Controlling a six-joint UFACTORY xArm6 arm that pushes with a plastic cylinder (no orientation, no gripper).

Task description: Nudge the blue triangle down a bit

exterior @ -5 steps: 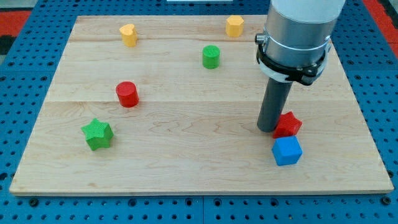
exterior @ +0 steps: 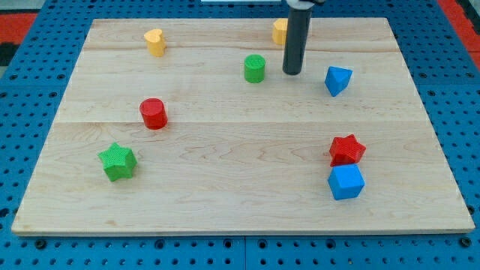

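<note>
One camera only, raised, looking obliquely down at my pale wooden board (exterior: 225, 195). Whole board framed, blue perforated table (exterior: 22, 45) around.

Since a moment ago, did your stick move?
Yes. My tip went up the view and a little left, away from the red star. It now sits between the green cylinder and the blue triangle.

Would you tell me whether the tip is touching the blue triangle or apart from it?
Apart. My tip stands to the view's left of the blue triangle, with bare board between them; the green cylinder is nearer.
</note>
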